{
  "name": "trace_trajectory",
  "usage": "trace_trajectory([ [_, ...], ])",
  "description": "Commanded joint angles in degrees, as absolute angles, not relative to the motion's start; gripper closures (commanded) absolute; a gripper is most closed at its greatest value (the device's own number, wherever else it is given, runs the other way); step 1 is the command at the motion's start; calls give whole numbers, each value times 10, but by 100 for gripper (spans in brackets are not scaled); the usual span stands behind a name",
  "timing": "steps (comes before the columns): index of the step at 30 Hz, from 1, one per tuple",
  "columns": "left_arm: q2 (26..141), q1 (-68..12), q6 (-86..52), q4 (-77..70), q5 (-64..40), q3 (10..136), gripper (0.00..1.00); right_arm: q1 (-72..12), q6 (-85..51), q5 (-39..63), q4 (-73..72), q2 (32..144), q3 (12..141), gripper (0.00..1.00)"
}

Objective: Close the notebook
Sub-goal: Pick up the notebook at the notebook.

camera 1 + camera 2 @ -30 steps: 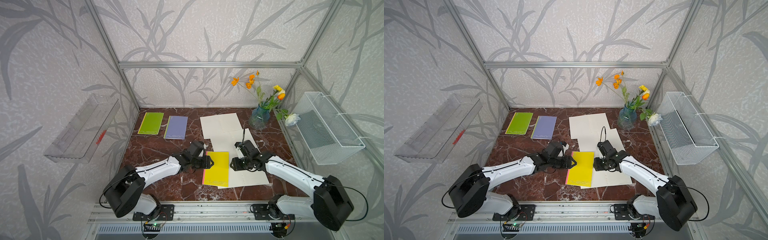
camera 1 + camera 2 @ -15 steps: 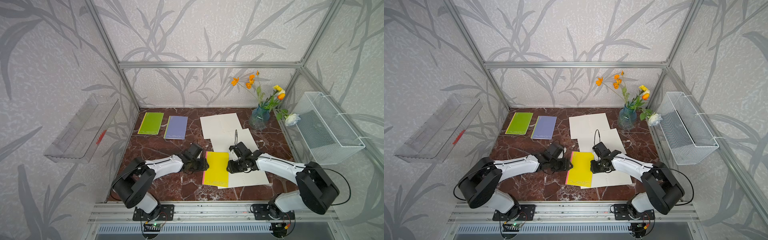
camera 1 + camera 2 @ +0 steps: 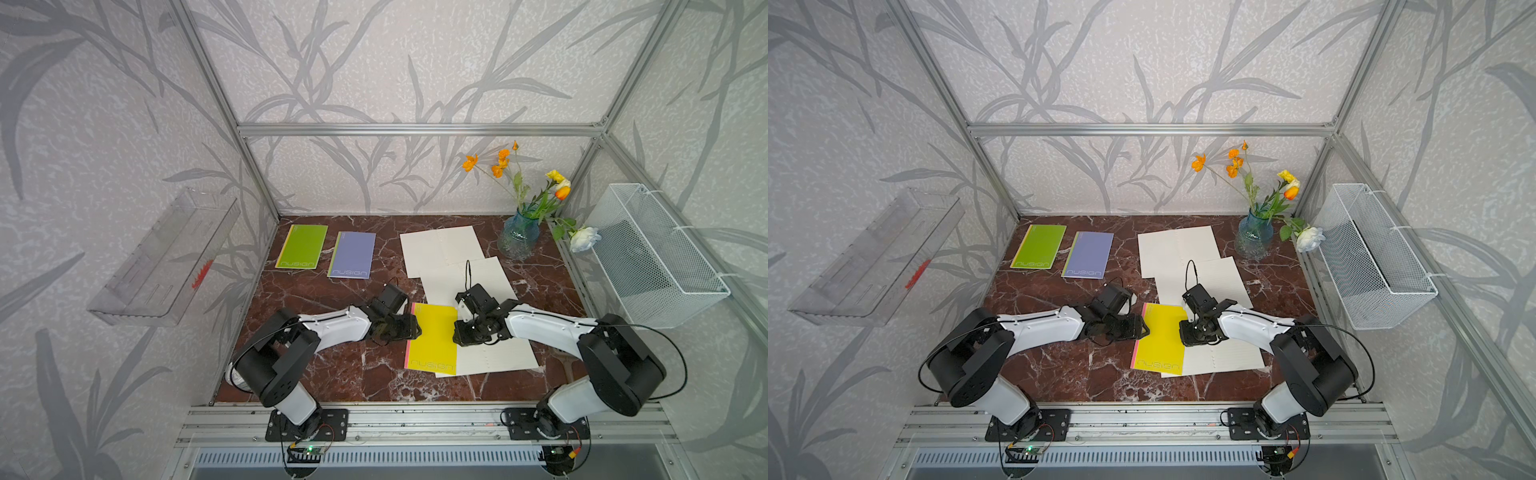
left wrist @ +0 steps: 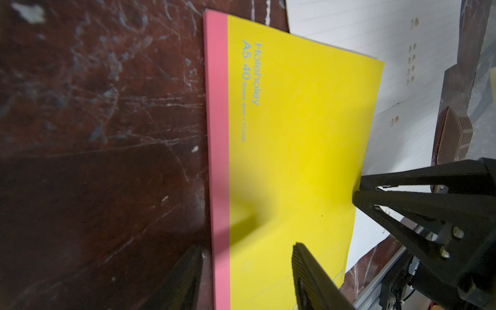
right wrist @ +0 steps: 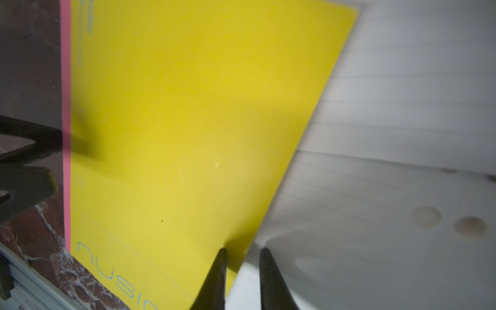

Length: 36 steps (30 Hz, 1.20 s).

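The yellow notebook (image 3: 432,336) lies flat between both grippers, cover down: closing looks done. The left gripper (image 4: 247,279) straddles its pink spine, spread. The right gripper (image 5: 241,268), nearly pressed together, flanks its free edge, gripping nothing.

Matt yellow paper notebook cover (image 3: 432,336) on glossy, scratched red-brown marble-look tabletop (image 3: 332,374).

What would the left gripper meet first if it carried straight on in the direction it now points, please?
Probably the yellow notebook: the left gripper sits at its pink spine edge, pointing across the cover towards the right gripper. Its height above the cover is unclear.
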<state>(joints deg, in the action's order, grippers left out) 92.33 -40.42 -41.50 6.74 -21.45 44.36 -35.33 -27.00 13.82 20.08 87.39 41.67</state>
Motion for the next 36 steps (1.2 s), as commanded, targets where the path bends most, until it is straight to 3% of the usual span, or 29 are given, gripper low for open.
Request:
trace_trajectory([
  [1, 947, -403, -404, 70, -230, 454, 45, -367, -272, 142, 189, 905, 414, 79],
  [9, 964, -403, -403, 34, -280, 468, 49, -395, -290, 147, 159, 948, 415, 82],
  [24, 813, -404, -417, 11, -315, 441, 46, -408, -299, 145, 145, 975, 426, 83],
  [36, 861, -414, -437, -7, -303, 431, 49, -409, -299, 138, 153, 962, 425, 83],
])
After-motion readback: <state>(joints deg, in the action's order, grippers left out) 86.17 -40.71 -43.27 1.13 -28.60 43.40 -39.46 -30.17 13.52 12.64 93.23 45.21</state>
